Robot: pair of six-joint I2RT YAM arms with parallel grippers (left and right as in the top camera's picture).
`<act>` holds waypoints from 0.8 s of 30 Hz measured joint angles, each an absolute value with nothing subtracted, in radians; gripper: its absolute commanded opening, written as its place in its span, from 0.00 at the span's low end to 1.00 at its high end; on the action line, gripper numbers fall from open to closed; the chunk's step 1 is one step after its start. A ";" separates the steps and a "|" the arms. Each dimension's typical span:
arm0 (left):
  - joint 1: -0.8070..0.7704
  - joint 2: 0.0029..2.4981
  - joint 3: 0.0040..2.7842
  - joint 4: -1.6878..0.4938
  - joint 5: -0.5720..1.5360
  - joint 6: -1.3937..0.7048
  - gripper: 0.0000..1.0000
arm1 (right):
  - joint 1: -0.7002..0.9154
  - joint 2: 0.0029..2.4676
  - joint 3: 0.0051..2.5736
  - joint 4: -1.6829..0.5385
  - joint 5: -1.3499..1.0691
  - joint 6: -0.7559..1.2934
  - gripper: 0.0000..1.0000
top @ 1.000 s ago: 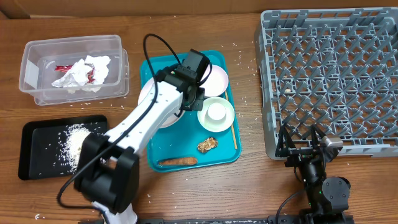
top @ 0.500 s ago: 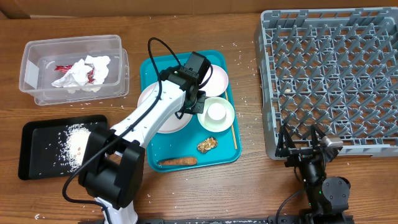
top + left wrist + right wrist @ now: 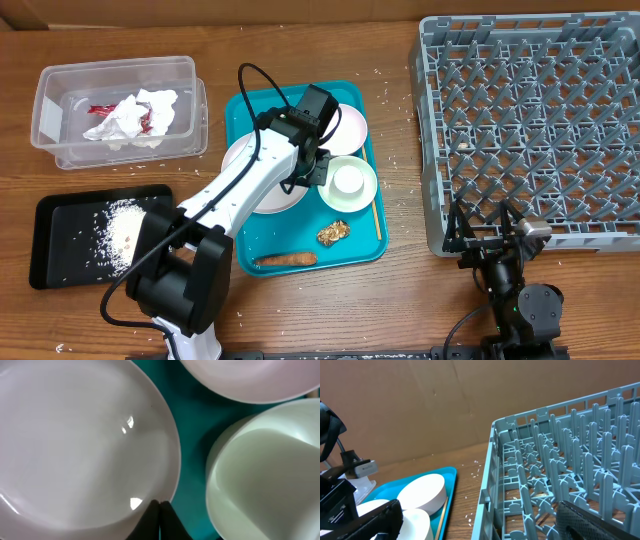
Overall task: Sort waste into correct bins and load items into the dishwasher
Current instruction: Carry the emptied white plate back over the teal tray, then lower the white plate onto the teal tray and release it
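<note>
Left end effector (image 3: 159, 506) closed — tips together, at plate (image 3: 75, 435) rim

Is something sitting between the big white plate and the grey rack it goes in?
Yes. A white bowl with a small cup inside sits beside the plate on the teal tray, on the side toward the rack.

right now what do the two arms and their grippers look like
left arm has white links and black joints, with a black cable looping off it; left gripper is black with tapered tips. right arm is all black; right gripper has thin black fingers, silver block beside it
</note>
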State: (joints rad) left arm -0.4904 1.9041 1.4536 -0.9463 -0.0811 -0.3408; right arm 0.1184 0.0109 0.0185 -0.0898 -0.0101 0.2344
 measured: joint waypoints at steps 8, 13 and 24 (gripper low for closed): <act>-0.489 1.940 1.453 -0.928 -0.132 -0.350 0.04 | 0.118 0.011 0.019 -0.090 -0.010 0.234 1.00; -0.489 2.027 1.442 -0.928 -0.107 -0.366 0.04 | 0.118 0.011 0.019 -0.090 -0.010 0.235 1.00; -0.489 2.047 1.439 -0.916 -0.033 -0.368 0.04 | 0.118 0.011 0.019 -0.090 -0.011 0.235 1.00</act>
